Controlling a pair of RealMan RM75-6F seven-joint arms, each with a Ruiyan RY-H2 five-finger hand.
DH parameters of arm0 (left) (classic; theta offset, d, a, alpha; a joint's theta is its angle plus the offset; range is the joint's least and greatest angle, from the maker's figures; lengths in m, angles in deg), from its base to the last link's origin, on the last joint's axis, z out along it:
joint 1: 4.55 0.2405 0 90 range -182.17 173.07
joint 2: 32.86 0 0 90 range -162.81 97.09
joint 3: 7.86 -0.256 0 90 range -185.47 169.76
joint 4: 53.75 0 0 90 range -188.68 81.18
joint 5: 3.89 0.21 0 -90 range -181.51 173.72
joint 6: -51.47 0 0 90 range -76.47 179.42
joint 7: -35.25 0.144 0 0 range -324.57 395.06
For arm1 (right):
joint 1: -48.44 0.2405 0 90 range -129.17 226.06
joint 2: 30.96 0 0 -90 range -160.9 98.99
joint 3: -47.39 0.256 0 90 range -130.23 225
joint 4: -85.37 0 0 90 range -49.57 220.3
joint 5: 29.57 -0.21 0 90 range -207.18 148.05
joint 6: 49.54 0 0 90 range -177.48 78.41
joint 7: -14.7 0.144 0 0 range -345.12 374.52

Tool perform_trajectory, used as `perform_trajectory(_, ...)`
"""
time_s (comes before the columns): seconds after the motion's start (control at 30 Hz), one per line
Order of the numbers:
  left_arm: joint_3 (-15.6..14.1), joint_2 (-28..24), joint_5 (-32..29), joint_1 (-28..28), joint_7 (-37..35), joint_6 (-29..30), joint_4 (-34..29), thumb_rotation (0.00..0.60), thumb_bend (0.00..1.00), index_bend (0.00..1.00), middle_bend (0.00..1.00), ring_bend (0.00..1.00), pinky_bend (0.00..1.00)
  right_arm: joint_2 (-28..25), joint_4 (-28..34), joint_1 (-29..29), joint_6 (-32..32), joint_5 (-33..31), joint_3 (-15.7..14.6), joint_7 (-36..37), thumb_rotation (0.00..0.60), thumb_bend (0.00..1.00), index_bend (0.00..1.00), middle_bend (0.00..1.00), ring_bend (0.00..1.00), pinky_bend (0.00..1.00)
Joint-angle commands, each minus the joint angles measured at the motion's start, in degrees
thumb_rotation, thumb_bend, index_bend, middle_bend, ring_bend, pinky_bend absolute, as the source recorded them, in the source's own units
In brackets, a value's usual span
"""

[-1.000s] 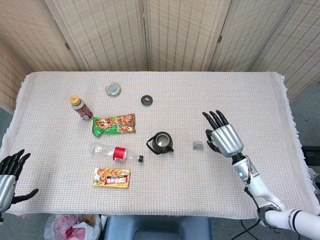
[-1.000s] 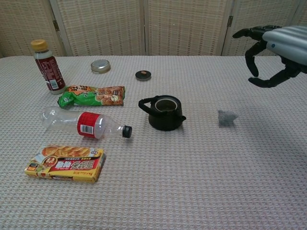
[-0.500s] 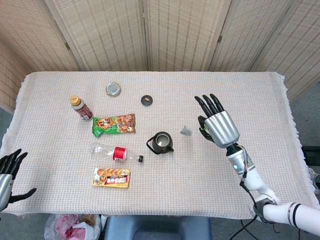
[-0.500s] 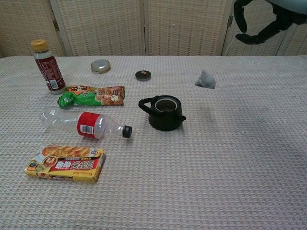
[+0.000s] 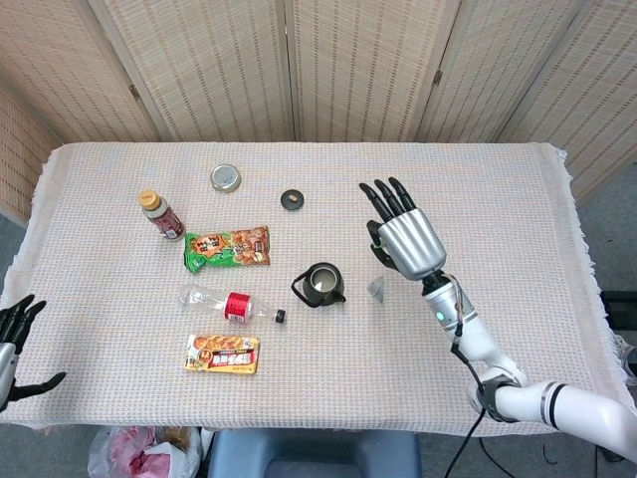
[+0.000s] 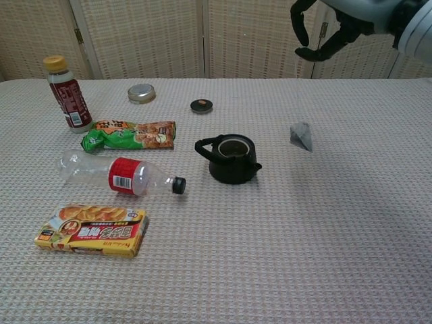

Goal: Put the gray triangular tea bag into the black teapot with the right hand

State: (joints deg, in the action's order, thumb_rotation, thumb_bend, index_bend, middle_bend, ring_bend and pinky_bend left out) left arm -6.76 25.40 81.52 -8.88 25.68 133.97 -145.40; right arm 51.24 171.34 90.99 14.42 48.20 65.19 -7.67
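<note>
The gray triangular tea bag [image 5: 379,290] [image 6: 301,136] hangs in the air just right of the black teapot [image 5: 321,284] [image 6: 233,158], clear of the cloth. My right hand [image 5: 403,239] [image 6: 331,27] is raised above it, thumb and fingers curled toward each other as if pinching its string, which is too thin to see. The teapot stands upright and open at the table's middle, handle to the left. Its small black lid [image 5: 292,199] [image 6: 201,105] lies farther back. My left hand [image 5: 15,339] sits at the front left edge, fingers apart and holding nothing.
Left of the teapot lie a clear bottle with a red label [image 5: 231,304], a green snack bag [image 5: 227,247] and a yellow snack box [image 5: 223,354]. A brown bottle [image 5: 159,214] stands at the back left, with a round tin lid [image 5: 225,178] behind it.
The tea bag left the cloth and now dangles beside the teapot. My right hand rose and moved left toward the teapot. The left hand slid slightly to the left.
</note>
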Motion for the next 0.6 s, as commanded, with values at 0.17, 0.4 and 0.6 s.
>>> perform_trajectory(0.17, 0.3, -0.4, -0.9, -0.2, -1.5, -0.6, 0.5, 0.6, 0.13, 0.0, 0.0, 0.0, 0.07, 3.0, -4.0, 2.7, -1.6, -0.6, 0.1, 1.8, 0.6, 0.3, 0.67, 0.07, 0.0, 0.0)
perform_trajectory(0.4, 0.4, -0.7, -0.9, -0.2, -2.5, -0.6, 0.9, 0.6, 0.13, 0.0, 0.0, 0.0, 0.07, 5.5, -6.9, 5.1, -2.8, -1.4, 0.4, 2.1, 0.6, 0.3, 0.67, 0.07, 0.0, 0.0)
perform_trajectory(0.6, -0.1, -0.6, -0.7, -0.3, -2.3, -1.4, 1.0, 0.6, 0.13, 0.0, 0.0, 0.0, 0.07, 8.0, -9.7, 7.0, -3.1, -1.7, 0.8, 2.9, 0.6, 0.3, 0.67, 0.07, 0.0, 0.0)
